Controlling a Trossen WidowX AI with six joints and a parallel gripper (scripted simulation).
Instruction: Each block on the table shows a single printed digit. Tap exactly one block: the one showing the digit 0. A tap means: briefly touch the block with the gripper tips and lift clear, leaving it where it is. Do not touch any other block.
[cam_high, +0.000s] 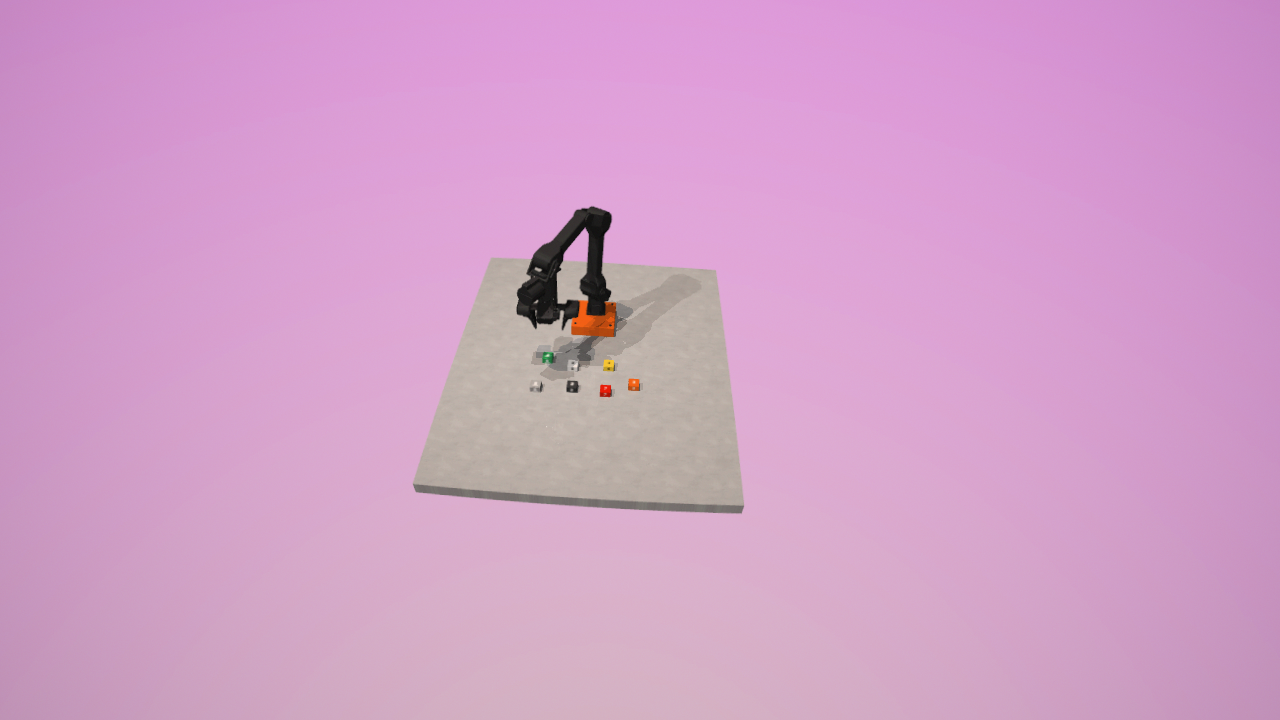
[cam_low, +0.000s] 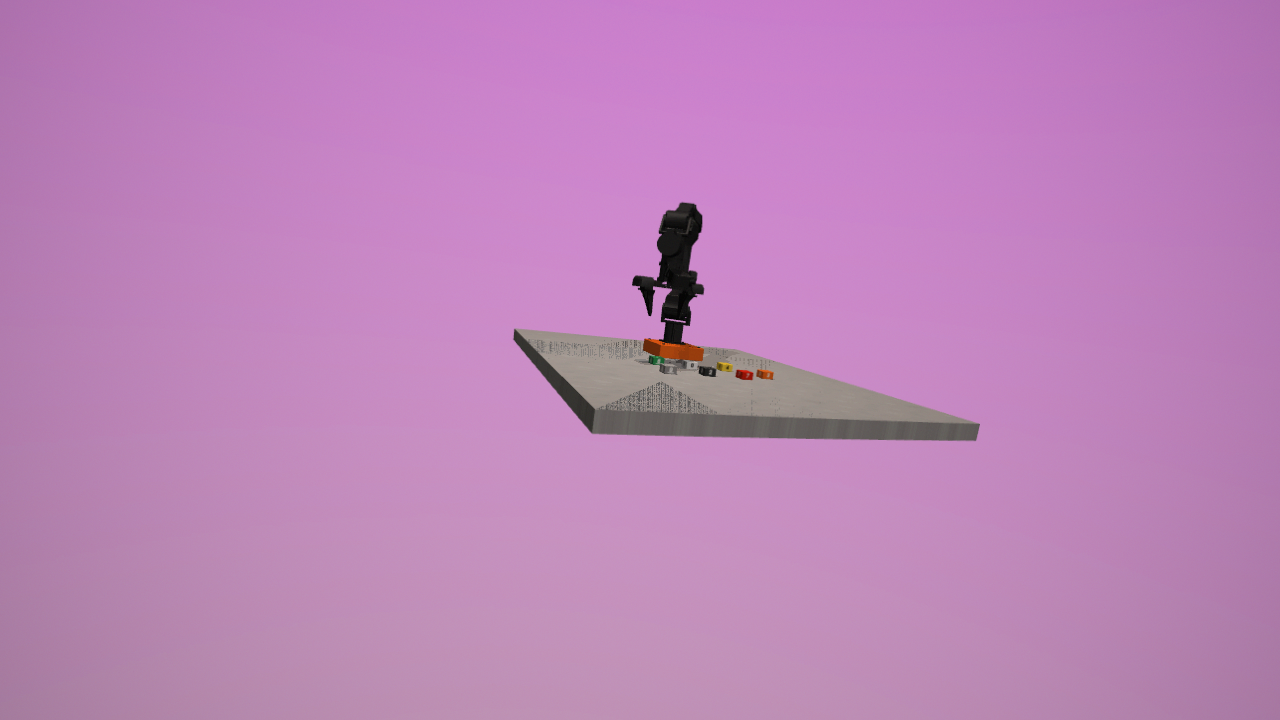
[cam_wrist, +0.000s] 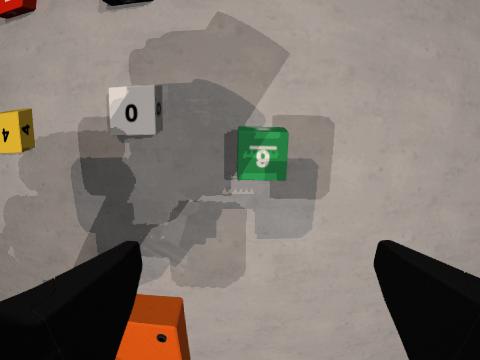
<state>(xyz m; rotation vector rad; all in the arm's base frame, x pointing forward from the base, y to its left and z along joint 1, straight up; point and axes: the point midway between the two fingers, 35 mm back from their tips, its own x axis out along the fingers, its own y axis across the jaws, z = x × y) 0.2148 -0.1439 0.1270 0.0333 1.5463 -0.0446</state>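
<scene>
The white block (cam_high: 572, 365) (cam_low: 688, 365) (cam_wrist: 131, 111) shows a black 0 on its top and on one side. It sits upper left in the wrist view, partly in shadow. My gripper (cam_high: 549, 327) (cam_wrist: 262, 257) is open and empty, pointing down well above the table. The green block (cam_high: 547, 357) (cam_low: 656, 360) (cam_wrist: 262, 153) lies nearer the middle of the wrist view. Its white digit looks like a 6 or 9 with a bar. The white block is to its left in that view, with a gap between them.
A yellow block (cam_high: 608, 365) (cam_low: 724, 367) (cam_wrist: 10, 132) shows a 4. Grey (cam_high: 536, 386) (cam_low: 668, 368), black (cam_high: 571, 386) (cam_low: 707, 371), red (cam_high: 605, 390) (cam_low: 744, 374) and orange (cam_high: 633, 385) (cam_low: 764, 374) blocks form the row farther from the orange arm base (cam_high: 581, 329) (cam_wrist: 150, 345).
</scene>
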